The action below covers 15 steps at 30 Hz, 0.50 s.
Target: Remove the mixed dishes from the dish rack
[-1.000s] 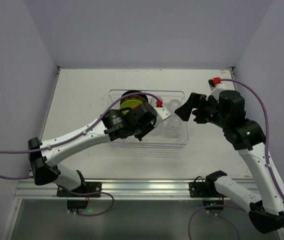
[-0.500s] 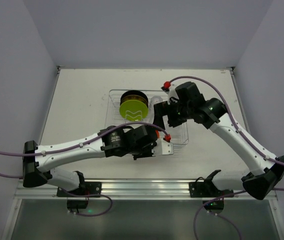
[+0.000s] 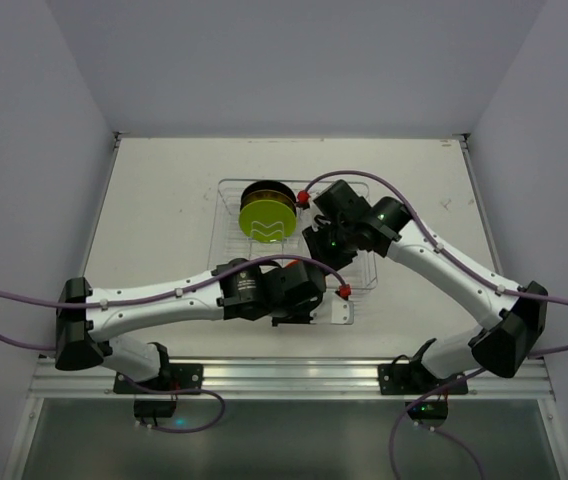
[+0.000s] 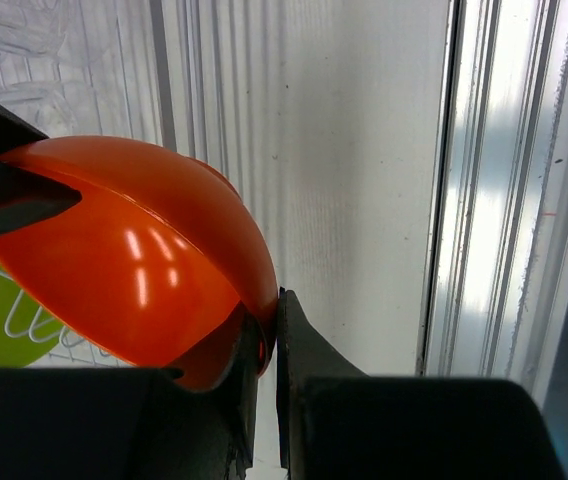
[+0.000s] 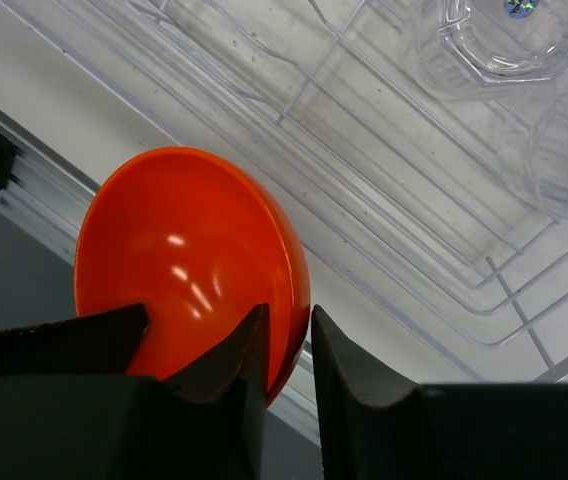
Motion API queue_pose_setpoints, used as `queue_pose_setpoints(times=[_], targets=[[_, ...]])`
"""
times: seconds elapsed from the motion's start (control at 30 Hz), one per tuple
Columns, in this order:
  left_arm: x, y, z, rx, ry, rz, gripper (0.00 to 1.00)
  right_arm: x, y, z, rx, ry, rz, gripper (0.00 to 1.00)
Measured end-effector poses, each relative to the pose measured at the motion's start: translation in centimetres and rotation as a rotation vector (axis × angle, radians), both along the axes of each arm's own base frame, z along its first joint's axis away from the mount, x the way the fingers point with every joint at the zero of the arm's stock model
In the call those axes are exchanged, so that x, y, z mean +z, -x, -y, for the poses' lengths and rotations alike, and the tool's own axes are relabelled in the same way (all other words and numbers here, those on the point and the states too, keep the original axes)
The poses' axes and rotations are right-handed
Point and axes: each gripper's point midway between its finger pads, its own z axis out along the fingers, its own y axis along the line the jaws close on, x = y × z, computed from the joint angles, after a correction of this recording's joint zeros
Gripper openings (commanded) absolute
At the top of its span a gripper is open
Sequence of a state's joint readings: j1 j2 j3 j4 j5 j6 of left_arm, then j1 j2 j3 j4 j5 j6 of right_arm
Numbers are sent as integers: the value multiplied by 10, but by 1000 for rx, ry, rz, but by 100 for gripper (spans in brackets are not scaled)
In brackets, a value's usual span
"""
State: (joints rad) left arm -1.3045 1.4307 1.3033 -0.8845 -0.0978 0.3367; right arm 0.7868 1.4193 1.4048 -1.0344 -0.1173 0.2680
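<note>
Presently, left gripper [image 4: 268, 325]: pinching orange bowl [image 4: 134, 250] rim.
Right gripper [image 5: 289, 330]: pinching same rim, beside dish rack [image 5: 384, 230].
Tumblers [image 5: 504, 40]: inside rack, cropped by frame edge.
Top view: bowl hidden under left arm [image 3: 164, 295].

Upright yellow-green round plate [image 3: 267, 220] and 2 clear tumblers [image 5: 484, 50] occupy the clear plastic rack [image 5: 394, 220]; the counter [image 3: 164, 220] to its left seems open.

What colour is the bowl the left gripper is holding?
Glossy orange-red. The bowl shows best in the left wrist view.

One bowl [image 5: 184, 250], three plates [image 3: 267, 222], two tumblers [image 5: 504, 40], one rack [image 5: 394, 230].
</note>
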Motion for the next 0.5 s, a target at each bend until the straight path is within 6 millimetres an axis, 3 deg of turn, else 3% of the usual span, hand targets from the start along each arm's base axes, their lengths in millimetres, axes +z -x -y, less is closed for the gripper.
queue_pose_setpoints(times=[0.1, 0.2, 0.27, 0.3, 0.5], targets=[[0, 0, 2, -5, 5, 3, 3, -4, -1, 1, -6, 22, 4, 0], [6, -2, 10, -15, 39, 32, 22, -6, -6, 3, -18, 43, 22, 0], [10, -9, 10, 3, 48, 69, 51, -5, -7, 5, -23, 48, 29, 0], [13, -14, 8, 23, 51, 94, 99, -5, -7, 6, -25, 51, 31, 0], [32, -34, -1, 124, 130, 177, 100, 5, -15, 14, -71, 29, 66, 0]])
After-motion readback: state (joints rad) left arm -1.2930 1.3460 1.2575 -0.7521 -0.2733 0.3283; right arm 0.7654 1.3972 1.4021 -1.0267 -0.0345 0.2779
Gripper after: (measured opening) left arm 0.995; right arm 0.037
